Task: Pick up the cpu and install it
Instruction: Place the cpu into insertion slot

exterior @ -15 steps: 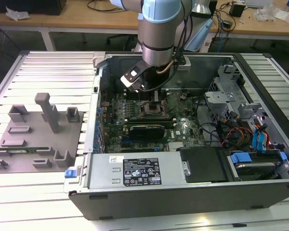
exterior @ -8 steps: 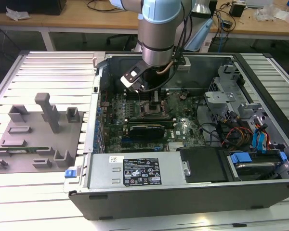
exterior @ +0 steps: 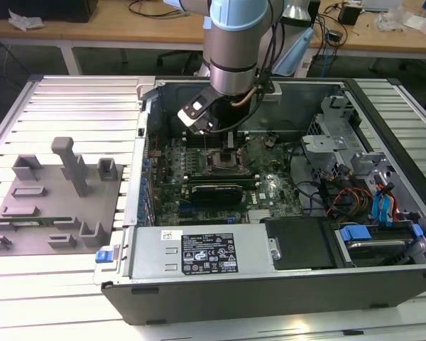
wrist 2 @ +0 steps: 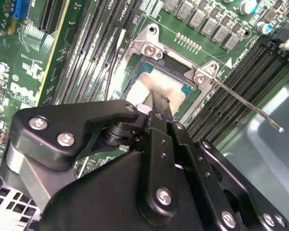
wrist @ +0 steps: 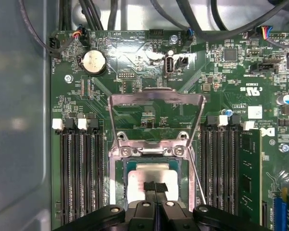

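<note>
cpu (wrist: 138,174) flat, top up (in skt (wrist: 154,151))

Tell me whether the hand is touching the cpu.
Cannot tell. In both wrist views the hand overlaps the cpu, but the cameras look along the hand, hiding any gap.

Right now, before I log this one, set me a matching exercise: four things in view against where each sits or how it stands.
Things:
1. cpu
2. retention frame
3. coin battery
4. grey tray

Places or states:
a. flipped up, open
b. outside the computer case, on the exterior view's left
c. directly under the gripper
d. in a round black holder on the motherboard

Pairs: 1-c, 2-a, 3-d, 4-b.
</note>
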You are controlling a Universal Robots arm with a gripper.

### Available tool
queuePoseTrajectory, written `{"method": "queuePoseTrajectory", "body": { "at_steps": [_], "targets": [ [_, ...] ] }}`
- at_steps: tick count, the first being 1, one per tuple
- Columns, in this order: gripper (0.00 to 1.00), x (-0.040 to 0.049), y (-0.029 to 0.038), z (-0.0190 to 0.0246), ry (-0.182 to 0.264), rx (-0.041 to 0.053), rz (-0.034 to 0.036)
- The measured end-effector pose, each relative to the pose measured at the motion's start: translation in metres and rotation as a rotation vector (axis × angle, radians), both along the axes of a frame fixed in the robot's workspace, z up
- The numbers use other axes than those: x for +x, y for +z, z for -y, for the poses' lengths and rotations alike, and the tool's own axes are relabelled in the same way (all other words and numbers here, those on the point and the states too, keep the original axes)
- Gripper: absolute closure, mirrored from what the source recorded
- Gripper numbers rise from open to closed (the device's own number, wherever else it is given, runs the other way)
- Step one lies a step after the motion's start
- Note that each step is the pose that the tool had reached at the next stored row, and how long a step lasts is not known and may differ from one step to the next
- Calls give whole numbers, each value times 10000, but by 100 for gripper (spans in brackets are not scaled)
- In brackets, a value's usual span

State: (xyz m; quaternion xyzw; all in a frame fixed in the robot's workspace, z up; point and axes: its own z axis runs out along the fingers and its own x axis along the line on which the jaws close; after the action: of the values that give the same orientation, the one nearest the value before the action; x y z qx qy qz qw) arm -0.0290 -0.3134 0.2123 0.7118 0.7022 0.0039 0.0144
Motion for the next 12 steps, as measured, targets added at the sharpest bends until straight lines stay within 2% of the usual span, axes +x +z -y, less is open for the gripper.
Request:
{"method": "queuePoseTrajectory", "body": {
  "at_steps": [4, 6, 9, 12],
  "targets": [
    [89, 0, 103, -6, -1, 1, 0],
    [89, 0, 213, -14, -1, 1, 1],
    [89, 0, 298, -18, -1, 0, 0],
    [89, 0, 410, -20, 0, 1, 1]
  ]
}}
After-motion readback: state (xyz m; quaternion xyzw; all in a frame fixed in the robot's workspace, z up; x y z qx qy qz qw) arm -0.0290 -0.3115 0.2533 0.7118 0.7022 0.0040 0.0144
